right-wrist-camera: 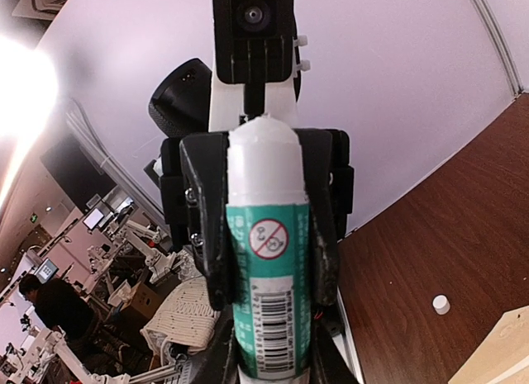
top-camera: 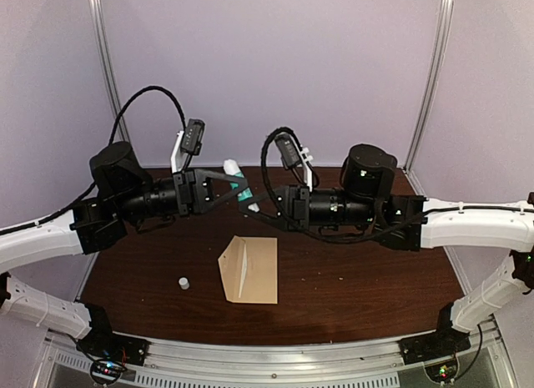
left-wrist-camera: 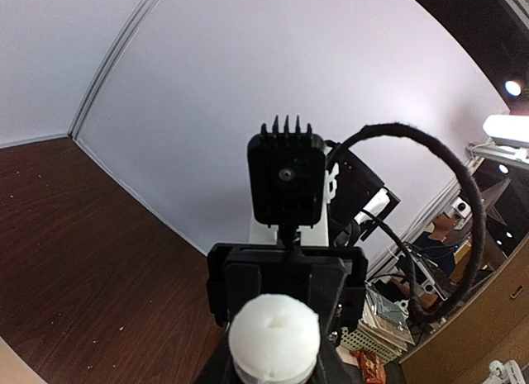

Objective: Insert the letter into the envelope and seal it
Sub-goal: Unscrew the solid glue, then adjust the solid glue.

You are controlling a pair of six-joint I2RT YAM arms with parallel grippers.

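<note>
The tan envelope (top-camera: 249, 269) lies flat on the dark table, its pointed side to the left and a pale raised crease down its middle. The letter does not show as a separate sheet. Above the table both arms meet on one glue stick (top-camera: 239, 186), which has a green label (right-wrist-camera: 268, 268) and white ends (left-wrist-camera: 274, 334). My left gripper (top-camera: 219, 188) is shut on the green body, my right gripper (top-camera: 265, 206) on the lower white end. The stick's small white cap (top-camera: 183, 282) stands on the table left of the envelope.
A corner of the envelope (right-wrist-camera: 504, 351) and the cap (right-wrist-camera: 441, 304) show low in the right wrist view. Grey walls with metal posts close off the back and sides. An aluminium rail (top-camera: 275, 355) runs along the near edge.
</note>
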